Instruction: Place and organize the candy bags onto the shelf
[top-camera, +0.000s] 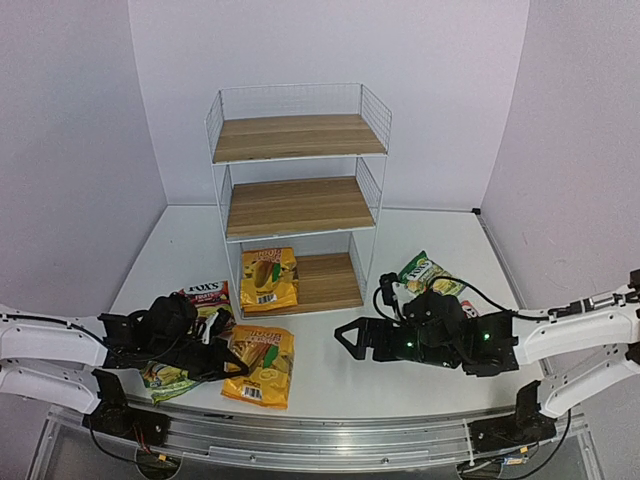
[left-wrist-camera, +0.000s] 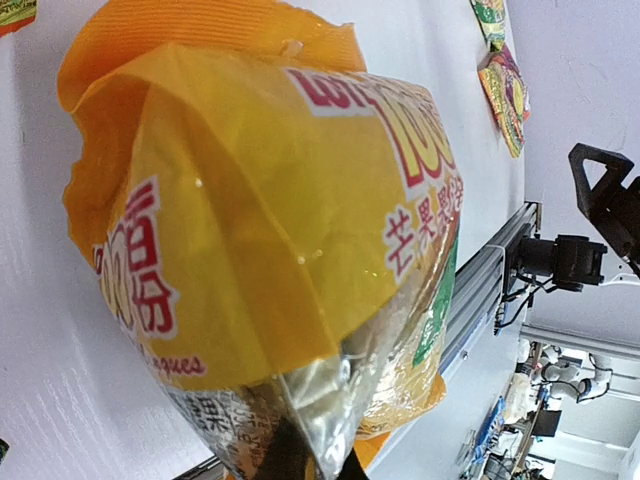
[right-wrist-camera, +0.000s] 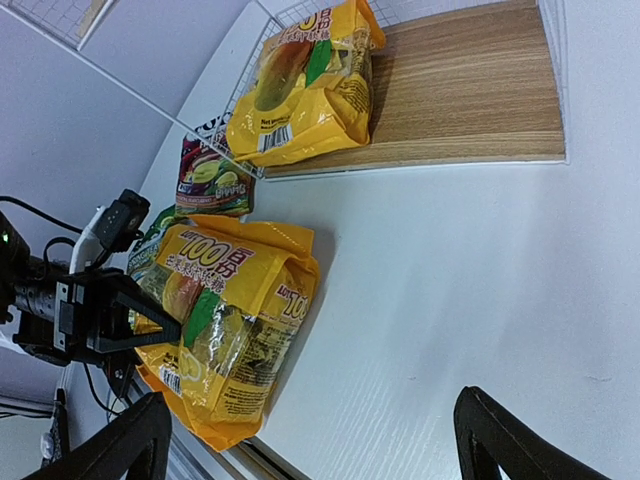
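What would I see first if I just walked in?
The tall white wire shelf with wooden boards at the back of the white table, one shiny yellow candy bag on its bottom board. In front, the left gripper pinches a second yellow candy bag on the table.

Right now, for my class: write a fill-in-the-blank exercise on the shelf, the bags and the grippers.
On the shelf, the shelved bag lies on the ____ board.
The right gripper is ____ and empty.
The left gripper is shut on a second bag, coloured ____.
Missing: bottom; open; yellow.
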